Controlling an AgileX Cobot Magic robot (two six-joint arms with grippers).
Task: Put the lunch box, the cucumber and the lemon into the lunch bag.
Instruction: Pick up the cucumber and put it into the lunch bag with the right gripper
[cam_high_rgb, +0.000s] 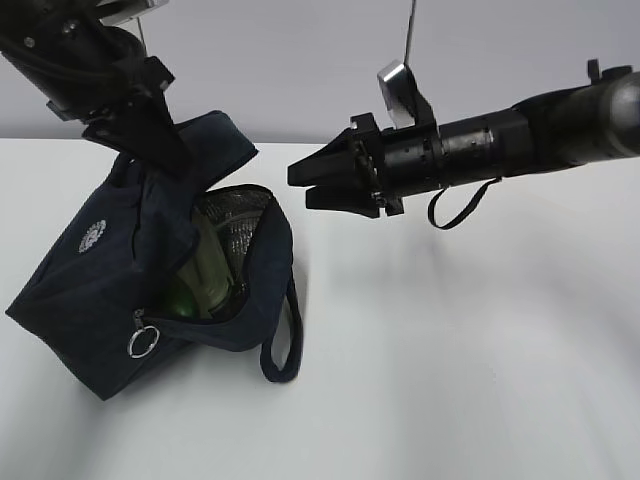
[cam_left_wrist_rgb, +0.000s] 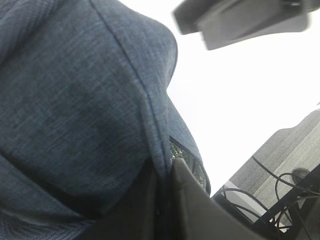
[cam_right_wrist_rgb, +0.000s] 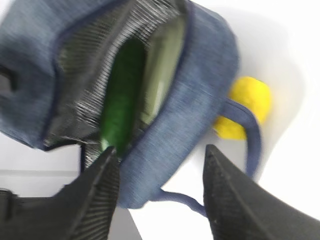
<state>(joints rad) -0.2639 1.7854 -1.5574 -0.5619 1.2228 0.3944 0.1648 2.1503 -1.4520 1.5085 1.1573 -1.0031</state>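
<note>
The lunch bag (cam_high_rgb: 110, 290) wears a round white logo (cam_high_rgb: 92, 236), its writing too small to read. The left claw (cam_high_rgb: 160, 150) pinches the bag's raised flap. The right wrist view shows the cucumber (cam_right_wrist_rgb: 122, 95) beside the lunch box (cam_right_wrist_rgb: 162, 70) inside, the lemon (cam_right_wrist_rgb: 245, 107) behind the bag's handle. Right of the bag, the right claw (cam_high_rgb: 315, 185) hangs spread, holding nothing.

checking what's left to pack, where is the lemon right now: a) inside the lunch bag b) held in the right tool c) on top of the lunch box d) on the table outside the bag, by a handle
d: the right wrist view shows the lemon lying on the white table behind a handle loop of the lunch bag, while the cucumber and lunch box are already inside and the right tool is open and empty.
</note>
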